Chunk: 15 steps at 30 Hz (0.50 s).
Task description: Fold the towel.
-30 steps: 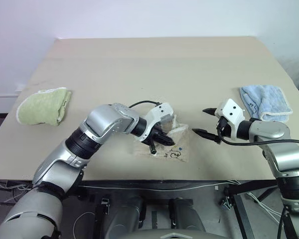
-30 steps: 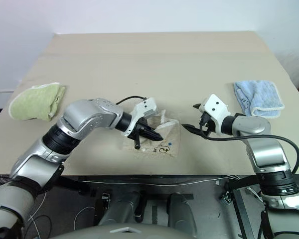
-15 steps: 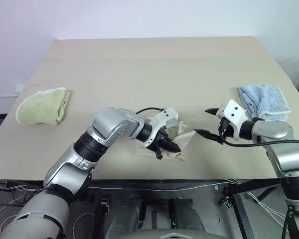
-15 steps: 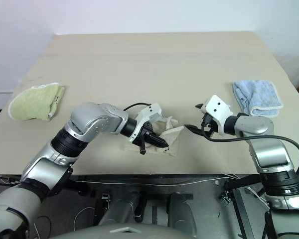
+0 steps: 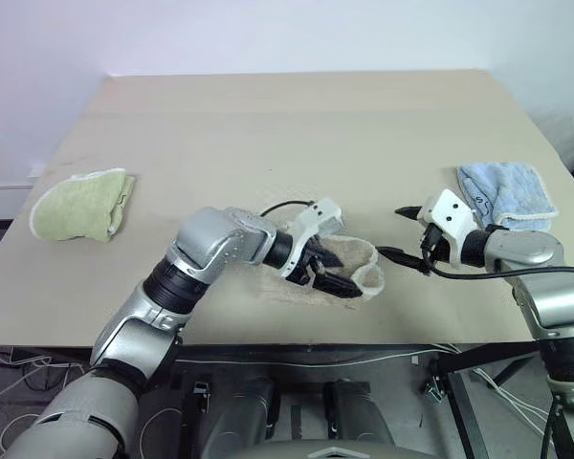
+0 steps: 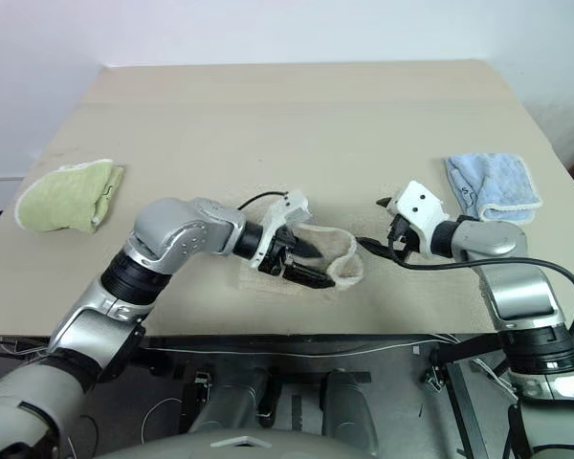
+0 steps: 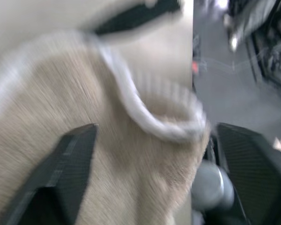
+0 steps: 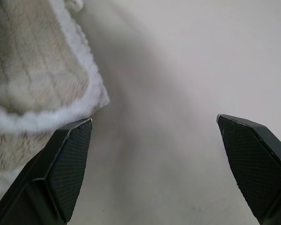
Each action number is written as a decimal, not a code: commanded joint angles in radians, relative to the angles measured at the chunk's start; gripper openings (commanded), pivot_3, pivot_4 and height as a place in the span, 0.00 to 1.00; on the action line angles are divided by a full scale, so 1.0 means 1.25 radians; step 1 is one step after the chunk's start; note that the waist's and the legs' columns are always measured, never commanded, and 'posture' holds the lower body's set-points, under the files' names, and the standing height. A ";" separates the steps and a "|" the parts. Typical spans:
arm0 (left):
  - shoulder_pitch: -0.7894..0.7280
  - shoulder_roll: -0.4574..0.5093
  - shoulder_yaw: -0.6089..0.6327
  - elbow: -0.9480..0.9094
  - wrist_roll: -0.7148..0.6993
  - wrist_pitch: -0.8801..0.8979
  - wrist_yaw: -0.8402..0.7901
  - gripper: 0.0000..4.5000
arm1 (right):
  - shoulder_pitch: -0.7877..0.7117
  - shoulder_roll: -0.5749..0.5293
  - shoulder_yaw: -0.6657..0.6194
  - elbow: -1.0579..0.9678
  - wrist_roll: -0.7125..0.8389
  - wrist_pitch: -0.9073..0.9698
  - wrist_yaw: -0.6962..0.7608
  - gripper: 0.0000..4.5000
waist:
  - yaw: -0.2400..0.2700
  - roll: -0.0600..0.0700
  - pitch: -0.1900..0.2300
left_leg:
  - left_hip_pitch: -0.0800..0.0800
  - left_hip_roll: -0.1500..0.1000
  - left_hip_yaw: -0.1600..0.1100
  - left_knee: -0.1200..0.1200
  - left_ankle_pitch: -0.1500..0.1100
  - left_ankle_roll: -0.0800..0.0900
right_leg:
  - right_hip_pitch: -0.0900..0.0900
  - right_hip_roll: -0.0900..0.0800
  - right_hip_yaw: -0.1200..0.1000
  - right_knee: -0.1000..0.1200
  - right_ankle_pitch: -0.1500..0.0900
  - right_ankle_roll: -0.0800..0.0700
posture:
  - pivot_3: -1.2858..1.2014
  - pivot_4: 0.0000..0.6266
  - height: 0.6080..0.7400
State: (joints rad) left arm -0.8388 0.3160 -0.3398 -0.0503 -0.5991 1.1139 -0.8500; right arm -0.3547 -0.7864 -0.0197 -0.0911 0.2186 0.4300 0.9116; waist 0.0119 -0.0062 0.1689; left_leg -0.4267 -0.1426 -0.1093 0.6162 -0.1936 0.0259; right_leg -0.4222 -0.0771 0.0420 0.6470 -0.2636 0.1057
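Towel, beige terry with white corded edging, sits bunched near the front edge of the tan table. We see the left gripper on it, fingers spread apart with cloth between, not clamped. Right gripper hangs just right of the towel, fingers wide apart, nothing held. Towel's long axis runs left-right between both grippers; left is nearer. Versus a second ago, the flap is flipped over rightward and the left fingers have opened.
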 commanded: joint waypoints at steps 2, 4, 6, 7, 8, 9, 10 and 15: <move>0.029 -0.007 0.152 -0.048 -0.005 -0.230 -0.035 1.00 | -0.056 0.003 -0.069 -0.024 0.088 0.082 0.002 1.00 | 0.000 0.000 0.000 | 0.000 0.000 0.000 0.000 0.000 0.000 | 0.000 0.000 0.000 0.000 0.000 0.000 | 0.52 0.24 1.00; 0.037 0.013 0.165 -0.034 0.026 -0.265 -0.019 1.00 | -0.073 0.007 -0.090 -0.038 0.140 0.132 0.009 1.00 | -0.001 0.000 0.000 | 0.000 0.000 0.000 0.000 0.000 -0.001 | 0.000 0.000 0.000 0.000 0.000 0.000 | 0.52 0.24 1.00; 0.055 0.033 0.169 -0.026 0.044 -0.305 -0.027 0.96 | -0.084 0.017 -0.113 -0.056 0.196 0.169 0.017 0.96 | 0.000 0.000 0.000 | 0.000 0.000 0.000 0.000 0.000 0.000 | 0.000 0.000 0.000 0.000 0.000 0.000 | 0.52 0.24 1.00; 0.067 0.041 0.173 -0.028 0.041 -0.311 -0.031 0.91 | -0.086 0.020 -0.118 -0.066 0.219 0.186 0.022 0.91 | 0.000 0.000 0.000 | 0.000 0.000 0.000 0.000 0.000 0.000 | 0.000 0.000 0.000 0.000 0.000 0.000 | 0.52 0.24 1.00; 0.084 0.049 0.173 -0.035 0.040 -0.318 -0.039 0.86 | -0.088 0.024 -0.118 -0.078 0.239 0.202 0.026 0.87 | 0.001 0.000 0.000 | 0.000 0.000 0.000 0.000 0.000 0.000 | 0.000 0.000 0.000 0.000 0.000 0.000 | 0.52 0.24 1.00; 0.101 0.061 0.166 -0.041 0.050 -0.330 -0.045 0.79 | -0.093 0.033 -0.119 -0.083 0.254 0.220 0.018 0.79 | 0.000 0.000 0.000 | 0.000 0.000 0.000 0.000 0.000 0.000 | 0.000 0.000 0.000 0.000 0.000 0.000 | 0.52 0.24 1.00; 0.119 0.076 0.152 -0.046 0.068 -0.350 -0.056 0.71 | -0.100 0.043 -0.120 -0.086 0.271 0.237 0.009 0.72 | 0.000 0.000 0.000 | 0.000 0.000 0.000 0.000 0.000 0.000 | 0.000 0.000 0.000 0.000 0.000 0.000 | 0.52 0.24 1.00; 0.187 0.105 0.131 -0.050 0.107 -0.453 -0.106 0.32 | -0.099 0.104 -0.137 -0.145 0.399 0.324 -0.016 0.33 | 0.001 0.000 0.000 | 0.000 0.000 0.000 0.000 0.000 0.000 | 0.000 0.000 0.000 0.000 0.000 0.000 | 0.52 0.24 1.00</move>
State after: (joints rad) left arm -0.5969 0.4510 -0.1837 -0.0805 -0.4656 0.5998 -0.9624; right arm -0.4606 -0.6753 -0.1511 -0.2188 0.6448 0.8079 0.9059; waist 0.0126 -0.0061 0.1688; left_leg -0.4267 -0.1426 -0.1091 0.6158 -0.1937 0.0263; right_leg -0.4225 -0.0773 0.0422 0.6473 -0.2634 0.1054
